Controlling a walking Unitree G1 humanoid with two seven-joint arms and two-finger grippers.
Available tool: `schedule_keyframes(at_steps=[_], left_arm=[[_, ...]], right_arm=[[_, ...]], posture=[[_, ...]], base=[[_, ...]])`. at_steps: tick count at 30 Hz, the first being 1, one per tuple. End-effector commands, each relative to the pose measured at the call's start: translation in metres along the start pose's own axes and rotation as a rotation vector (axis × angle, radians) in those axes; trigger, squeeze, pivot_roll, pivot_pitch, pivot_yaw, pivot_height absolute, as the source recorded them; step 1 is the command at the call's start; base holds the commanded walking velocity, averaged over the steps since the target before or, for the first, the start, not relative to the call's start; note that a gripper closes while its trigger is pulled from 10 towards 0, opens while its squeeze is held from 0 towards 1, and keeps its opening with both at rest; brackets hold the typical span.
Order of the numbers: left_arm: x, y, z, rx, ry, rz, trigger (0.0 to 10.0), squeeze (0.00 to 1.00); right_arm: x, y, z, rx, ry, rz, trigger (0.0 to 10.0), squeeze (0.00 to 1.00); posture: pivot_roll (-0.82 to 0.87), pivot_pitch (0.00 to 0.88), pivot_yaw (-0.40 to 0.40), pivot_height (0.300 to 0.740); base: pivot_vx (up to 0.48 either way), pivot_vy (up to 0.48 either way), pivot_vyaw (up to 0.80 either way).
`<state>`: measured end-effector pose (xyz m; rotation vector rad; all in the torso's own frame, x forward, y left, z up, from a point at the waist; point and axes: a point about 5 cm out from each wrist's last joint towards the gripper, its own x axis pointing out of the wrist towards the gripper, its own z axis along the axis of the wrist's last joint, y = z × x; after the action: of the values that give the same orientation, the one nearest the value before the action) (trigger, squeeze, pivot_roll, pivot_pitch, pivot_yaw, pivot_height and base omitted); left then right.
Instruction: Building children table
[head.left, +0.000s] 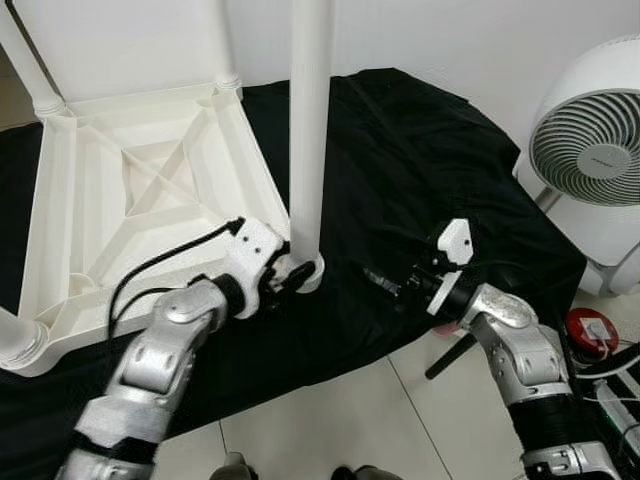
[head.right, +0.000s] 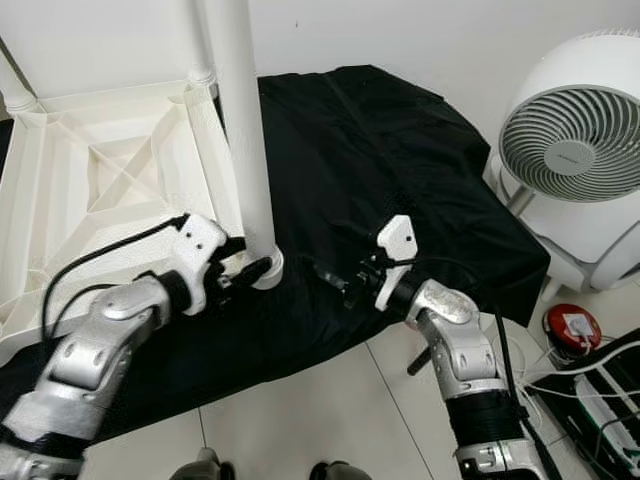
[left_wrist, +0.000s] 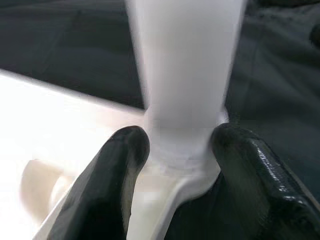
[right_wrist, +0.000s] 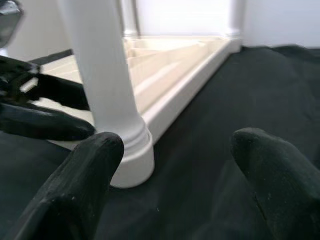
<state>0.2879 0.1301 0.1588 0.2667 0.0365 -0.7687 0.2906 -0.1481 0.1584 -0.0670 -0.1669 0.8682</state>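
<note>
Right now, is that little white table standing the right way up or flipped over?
Flipped over. The table lies top-down on the black cloth, ribbed underside showing, legs pointing up. The left gripper clasps the nearest leg at its base.

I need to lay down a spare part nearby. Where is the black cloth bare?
Bare: the black cloth between the upright leg and the fan. Crowded: the tabletop corner, where the left gripper clasps the leg's base and the open right gripper waits beside it.

Open black cloth (head.left: 400, 170) lies between the upright white table leg (head.left: 308, 130) and the fan (head.left: 590, 160); the leg blocks the upturned tabletop's (head.left: 130, 190) near corner, apparently.
</note>
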Motion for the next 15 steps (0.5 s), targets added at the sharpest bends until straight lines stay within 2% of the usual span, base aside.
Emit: schedule_keyframes(at_steps=[1, 4, 8, 10, 15], left_arm=[[-0.008, 0.004, -0.001, 0.008, -0.001, 0.014, 10.0, 0.0], [-0.02, 0.009, -0.005, 0.01, 0.005, 0.053, 10.0, 0.0], [-0.036, 0.012, -0.012, -0.052, -0.038, 0.19, 10.0, 0.0], [-0.037, 0.011, -0.013, -0.083, -0.078, 0.245, 10.0, 0.0], [-0.034, 0.009, -0.015, -0.137, -0.128, 0.315, 10.0, 0.0]], right_arm=[[-0.002, 0.0, 0.001, -0.009, -0.015, -0.035, 10.0, 0.0], [-0.006, 0.004, -0.002, 0.006, -0.038, -0.116, 10.0, 0.0], [-0.017, 0.011, -0.017, 0.062, -0.078, -0.344, 10.0, 0.0], [-0.019, 0.009, -0.021, 0.062, -0.086, -0.437, 10.0, 0.0], [-0.018, 0.007, -0.025, 0.046, -0.089, -0.54, 10.0, 0.0]], posture=[[0.0, 0.094, 0.01, 0.74], [0.01, 0.082, -0.007, 0.74], [0.02, 0.052, -0.023, 0.74], [0.02, 0.042, -0.029, 0.74], [0.01, 0.019, -0.033, 0.74]], base=[[0.0, 0.0, 0.0], [0.0, 0.0, 0.0], [0.0, 0.0, 0.0], [0.0, 0.0, 0.0], [0.0, 0.0, 0.0]])
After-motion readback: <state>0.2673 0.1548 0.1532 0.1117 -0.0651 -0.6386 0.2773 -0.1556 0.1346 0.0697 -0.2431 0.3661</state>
